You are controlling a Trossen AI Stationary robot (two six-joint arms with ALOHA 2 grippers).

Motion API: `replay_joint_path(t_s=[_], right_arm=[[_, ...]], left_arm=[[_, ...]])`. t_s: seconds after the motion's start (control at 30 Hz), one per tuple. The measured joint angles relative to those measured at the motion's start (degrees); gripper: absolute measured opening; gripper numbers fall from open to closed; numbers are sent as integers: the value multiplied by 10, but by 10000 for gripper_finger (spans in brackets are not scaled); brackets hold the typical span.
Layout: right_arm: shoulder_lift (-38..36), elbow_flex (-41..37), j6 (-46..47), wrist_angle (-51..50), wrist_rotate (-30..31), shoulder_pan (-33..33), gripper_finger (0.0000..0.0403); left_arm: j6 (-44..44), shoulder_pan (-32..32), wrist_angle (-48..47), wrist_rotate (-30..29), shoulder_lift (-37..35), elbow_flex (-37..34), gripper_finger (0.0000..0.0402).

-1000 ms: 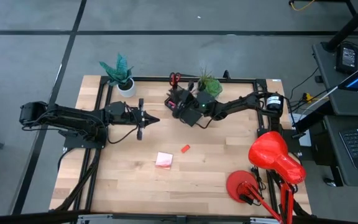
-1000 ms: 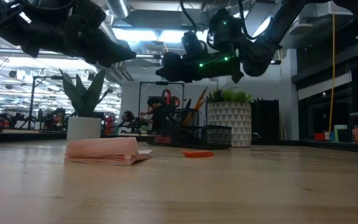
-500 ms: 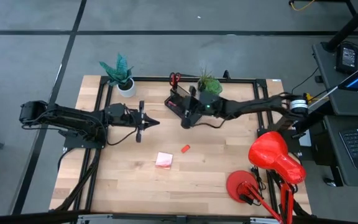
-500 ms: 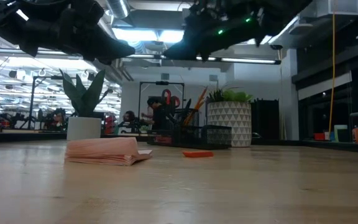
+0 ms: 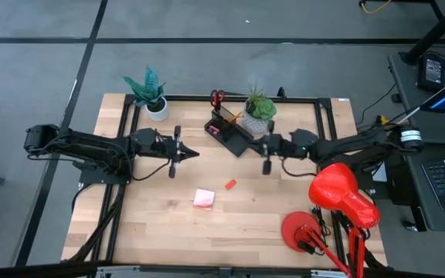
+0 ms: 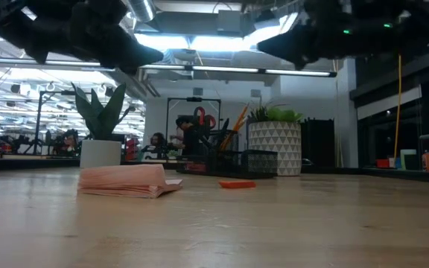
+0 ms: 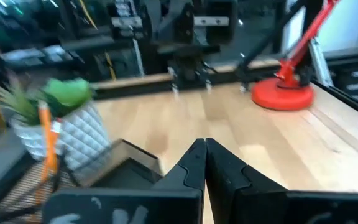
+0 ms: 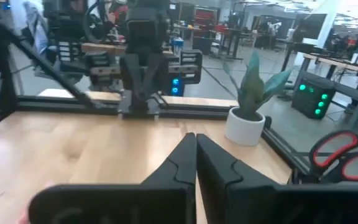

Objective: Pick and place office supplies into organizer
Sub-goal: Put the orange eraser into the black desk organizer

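Fingers [image 8: 194, 146] pressed together, flat pink sticky-note pad [image 5: 204, 198], small red eraser [image 5: 230, 184]

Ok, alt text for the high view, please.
Overhead: both pincers hover shut and empty over a wooden table, left pincer facing right pincer. The black organizer sits at the far edge; a pink sticky-note pad and red eraser lie loose.

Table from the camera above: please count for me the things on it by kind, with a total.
Potted plants: 2
Black organizer: 1
Scissors, in the organizer: 1
Pencils, in the organizer: 2
Pink sticky notes: 1
Red eraser: 1
Red lamp: 1
Pink item, in the organizer: 1
Total: 10
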Motion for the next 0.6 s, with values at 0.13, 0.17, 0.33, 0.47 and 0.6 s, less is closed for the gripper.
replay_joint_path(t_s=[0.13,0.17,0.33,0.47,0.6], right_arm=[[-36,-37,-2,4,0,18,11],[-41,-42,-2,6,0,22,8],[-47,-51,-18,4,0,34,5],[-47,-51,-31,5,0,54,8],[-45,-51,-34,0,3,75,3]], left_arm=[[-8,-13,-109,-12,21,55,2],[-8,-18,-135,-23,30,71,1],[5,-31,-196,-37,72,125,1],[2,-47,-197,-37,100,142,1],[1,-67,-192,-38,117,146,1]])
